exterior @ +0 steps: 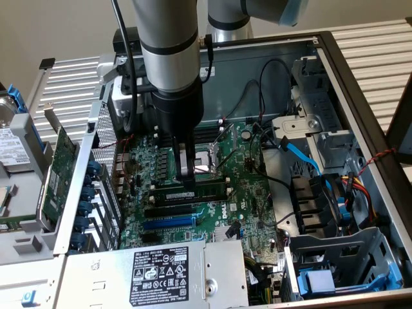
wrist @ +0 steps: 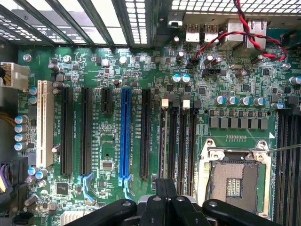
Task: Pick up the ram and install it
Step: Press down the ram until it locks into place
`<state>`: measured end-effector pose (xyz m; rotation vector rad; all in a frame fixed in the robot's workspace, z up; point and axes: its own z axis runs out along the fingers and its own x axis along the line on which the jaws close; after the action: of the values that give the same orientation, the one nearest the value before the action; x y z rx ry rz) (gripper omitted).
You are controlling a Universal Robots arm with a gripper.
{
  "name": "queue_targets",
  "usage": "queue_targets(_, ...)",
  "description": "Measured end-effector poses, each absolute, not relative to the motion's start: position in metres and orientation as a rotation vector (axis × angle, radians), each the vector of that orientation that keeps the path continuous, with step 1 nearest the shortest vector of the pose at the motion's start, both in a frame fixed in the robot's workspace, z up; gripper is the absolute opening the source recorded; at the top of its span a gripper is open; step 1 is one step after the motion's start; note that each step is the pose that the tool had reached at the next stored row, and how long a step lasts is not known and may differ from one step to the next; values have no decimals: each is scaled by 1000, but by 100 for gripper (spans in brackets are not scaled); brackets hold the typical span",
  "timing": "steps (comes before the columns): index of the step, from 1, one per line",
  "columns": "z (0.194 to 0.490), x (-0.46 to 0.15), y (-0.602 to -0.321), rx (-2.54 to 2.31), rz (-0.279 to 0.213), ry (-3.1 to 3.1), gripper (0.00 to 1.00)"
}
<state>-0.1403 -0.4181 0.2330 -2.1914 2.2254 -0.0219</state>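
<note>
Hanging straight down into the open case [exterior: 360, 96], the arm has its claw [exterior: 187, 180] over the middle of the motherboard [exterior: 257, 193].

Exterior view: the claw's fingers are closed together, with the tips right at the top edge of the ram [exterior: 206, 191]. The ram stands on edge in a slot and runs along the board between the CPU socket [exterior: 209, 166] and the blue expansion slot [exterior: 168, 222]. It has a pale sticker on its face. Can't tell whether the tips pinch the ram or just rest on it. A silver power supply [exterior: 161, 273] with a label sits at the case's near edge. A wider green expansion card [exterior: 61, 167] stands outside the case wall, at the exterior view's left.

Wrist view: the black fingertips [wrist: 161, 197] are together with no gap seen, over one end of the memory slots [wrist: 181, 141] with white end clips. The CPU socket is just beside those slots, open, with its contacts exposed. On the slots' other side come a black slot, the blue one and more black ones, then a white slot [wrist: 44, 122] toward the board's edge. Red-and-black wires [wrist: 244, 33] loop over the port-side edge of the board.
</note>
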Motion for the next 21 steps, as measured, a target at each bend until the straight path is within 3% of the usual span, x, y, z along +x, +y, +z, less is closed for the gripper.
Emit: queue_targets(21, 230, -140, -421, -2191, -22, 2225, 11)
